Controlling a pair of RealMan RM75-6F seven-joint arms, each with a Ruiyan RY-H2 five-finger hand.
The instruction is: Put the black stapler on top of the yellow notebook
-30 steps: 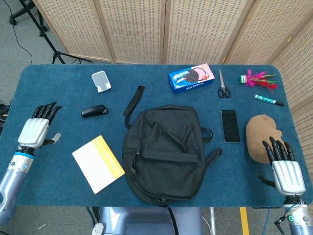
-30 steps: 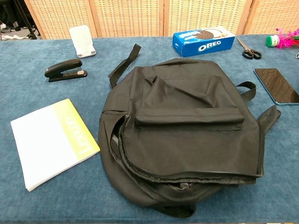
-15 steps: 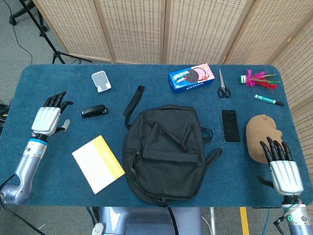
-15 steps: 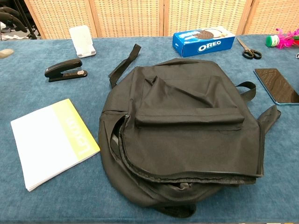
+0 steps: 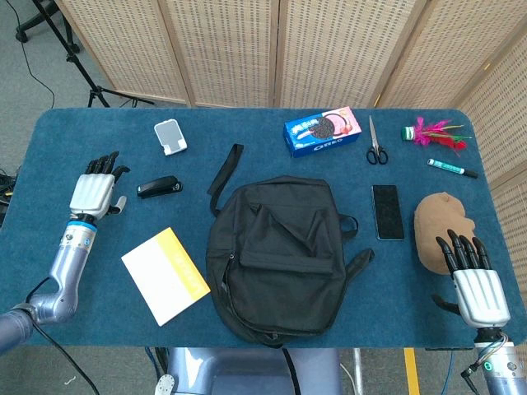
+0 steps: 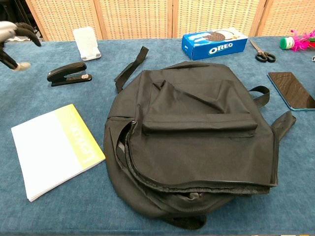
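The black stapler [image 5: 159, 188] [image 6: 68, 73] lies on the blue table, left of the backpack. The yellow and white notebook [image 5: 165, 275] [image 6: 53, 149] lies flat nearer the front, below the stapler. My left hand [image 5: 97, 188] [image 6: 14, 37] hovers just left of the stapler, open, fingers spread and pointing away, holding nothing. My right hand [image 5: 475, 281] is open at the table's front right corner, next to a brown soft object, far from both.
A black backpack [image 5: 278, 259] fills the middle. A white phone stand [image 5: 170, 136] sits behind the stapler. An Oreo box [image 5: 323, 130], scissors [image 5: 375, 144], a phone [image 5: 387, 211], a marker [image 5: 452, 168], a feathered shuttlecock [image 5: 431, 132] and a brown cushion [image 5: 439, 225] lie to the right.
My left hand has moved right and away from the table's left edge toward the stapler, entering the chest view. My right hand barely moved.
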